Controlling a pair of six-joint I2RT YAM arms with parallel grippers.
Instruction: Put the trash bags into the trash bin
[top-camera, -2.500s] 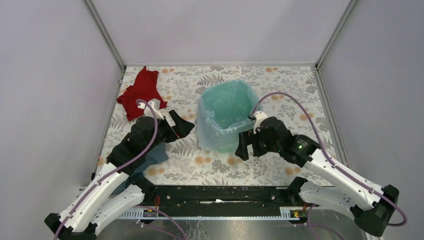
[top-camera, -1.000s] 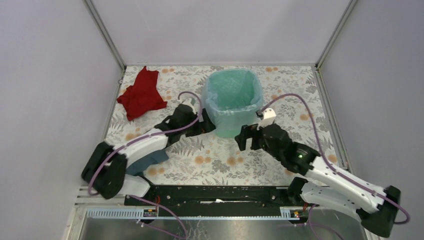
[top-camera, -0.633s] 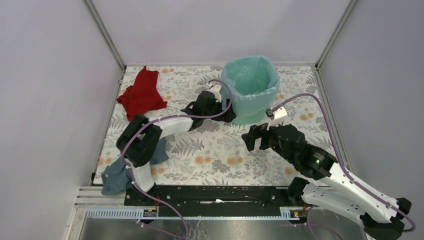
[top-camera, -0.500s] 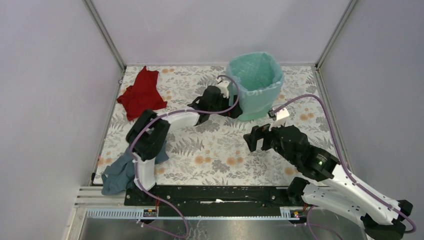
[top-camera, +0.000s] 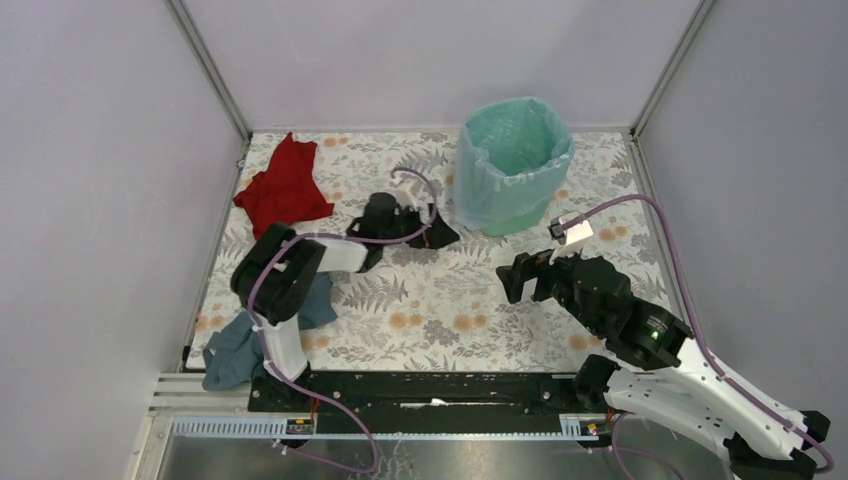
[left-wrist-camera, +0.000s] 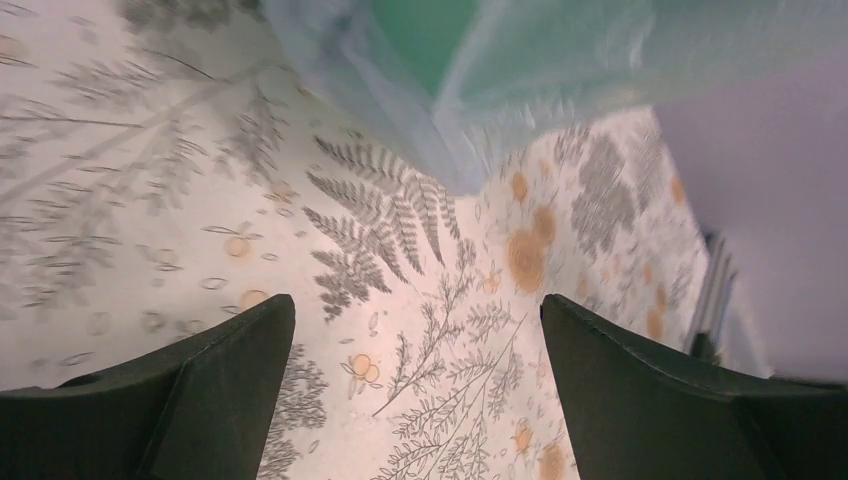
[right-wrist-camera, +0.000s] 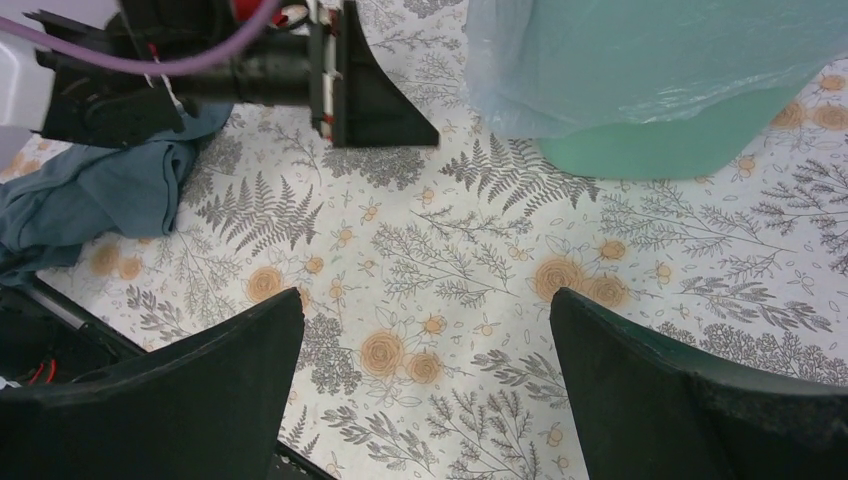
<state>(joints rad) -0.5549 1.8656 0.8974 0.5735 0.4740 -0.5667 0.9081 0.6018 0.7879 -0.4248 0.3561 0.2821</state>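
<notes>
- Left gripper (top-camera: 437, 234): gapes wide, grasps nothing; hangs low over the table (top-camera: 450, 320), just left of the trash bin (top-camera: 503, 218).
- Right gripper (top-camera: 512, 280): likewise released and empty (fingers spread well apart); sits over mid-table toward the right edge, nearer than the bin.
- Trash bag (top-camera: 515, 140): lines the bin, folds over its rim and drapes down the sides; stands with it near the table's far edge, right of centre.
- Red cloth (top-camera: 285, 190): lies near the far-left corner.
- Grey-blue cloth (top-camera: 235, 350): lies crumpled by the near-left corner.
</notes>
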